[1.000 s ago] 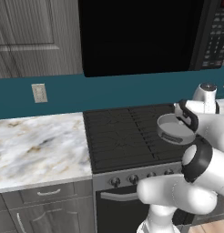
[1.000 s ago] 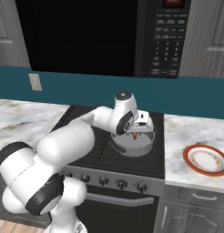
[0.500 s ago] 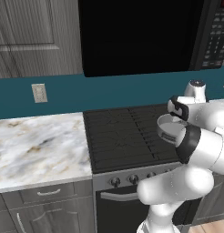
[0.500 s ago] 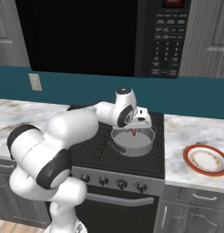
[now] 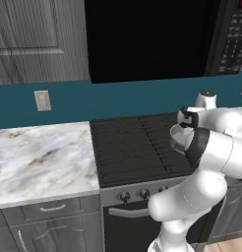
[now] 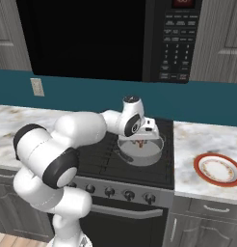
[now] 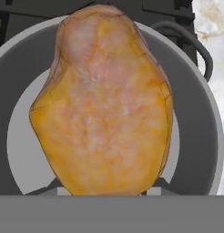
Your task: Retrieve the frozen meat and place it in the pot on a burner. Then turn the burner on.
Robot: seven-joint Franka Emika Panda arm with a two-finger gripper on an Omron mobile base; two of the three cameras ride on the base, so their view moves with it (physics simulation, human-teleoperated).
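The frozen meat (image 7: 104,104), an orange-brown lump with a yellowish lower half, hangs close before the hand camera and covers the fingertips. Directly beneath it lies the round grey pot (image 7: 198,136). From the right base view my gripper (image 6: 141,140) points down into the pot (image 6: 139,161), shut on the meat, of which a small reddish bit (image 6: 140,143) shows. The pot stands on a right-hand burner (image 6: 154,170) of the dark cooktop. In the left base view the pot (image 5: 175,140) is half hidden behind my arm.
A red-rimmed white plate (image 6: 218,169) lies on the marble counter right of the stove. The stove's knobs (image 6: 109,192) run along its front panel. A black microwave (image 6: 115,38) hangs above the cooktop. Marble counter (image 5: 39,157) stretches to the left.
My hand has shifted slightly to the left over the pot and the elbow has swung, with the meat still held in the gripper.
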